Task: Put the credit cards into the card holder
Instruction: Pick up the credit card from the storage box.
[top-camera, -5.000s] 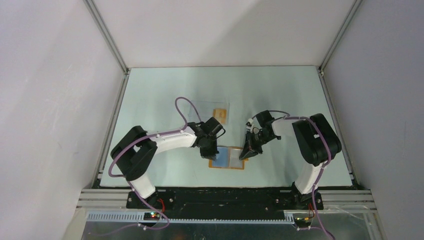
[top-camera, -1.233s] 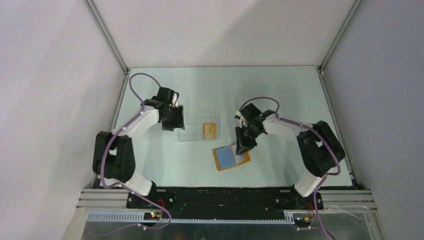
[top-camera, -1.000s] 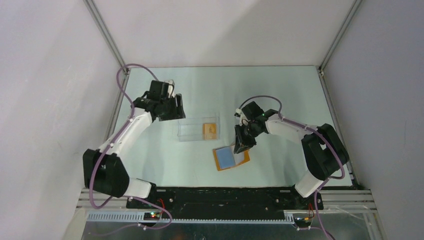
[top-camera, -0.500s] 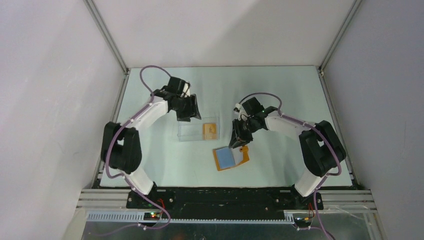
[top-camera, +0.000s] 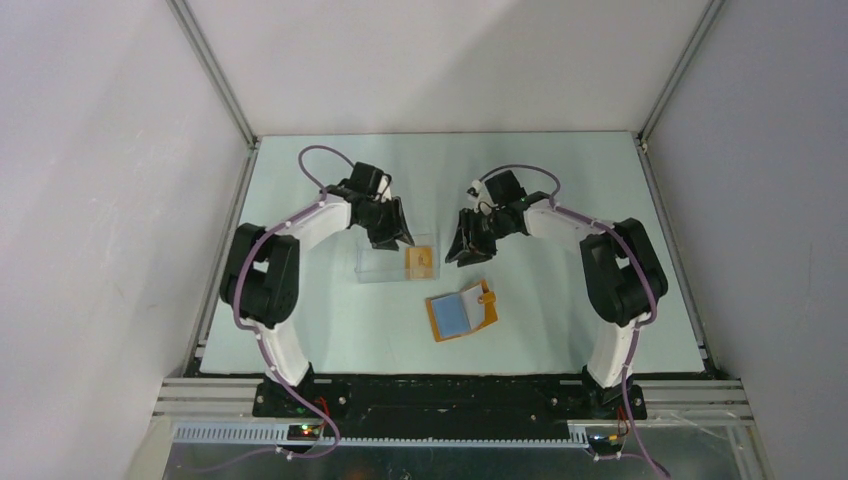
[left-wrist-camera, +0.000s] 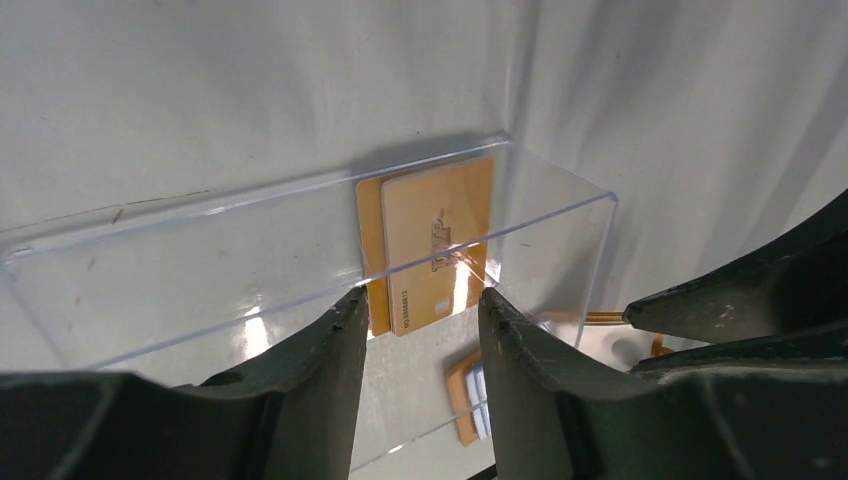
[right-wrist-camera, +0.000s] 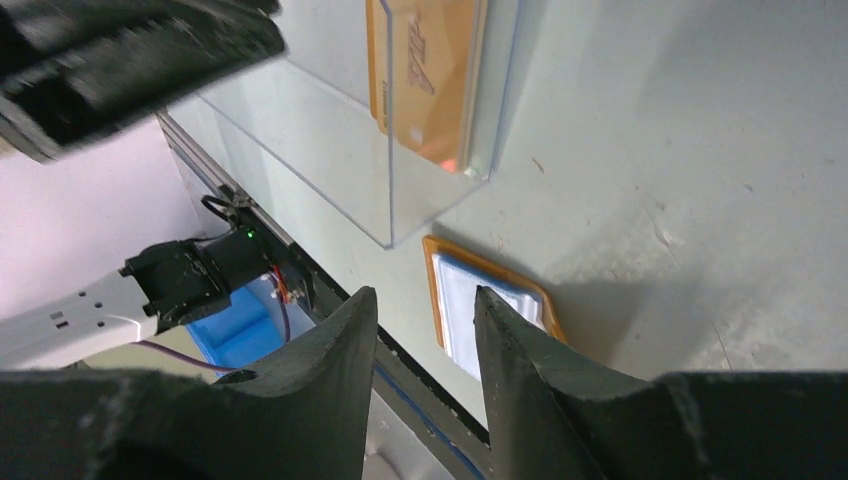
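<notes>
The table (top-camera: 560, 180) carries a clear case (left-wrist-camera: 200, 265) straight ahead of the left pincer (left-wrist-camera: 415, 300), whose fingers are apart and empty. The card holder (right-wrist-camera: 490, 305) lies just short of the right pincer (right-wrist-camera: 420, 300), which is also apart and empty. It looks soft, and its flap will probably spring back. The credit cards (left-wrist-camera: 435, 245), two overlapped, lie inside the case's end between both pincers. They are likely light, stiff and slick, so I would lever up an exposed long edge to grip them. The case may skid.
</notes>
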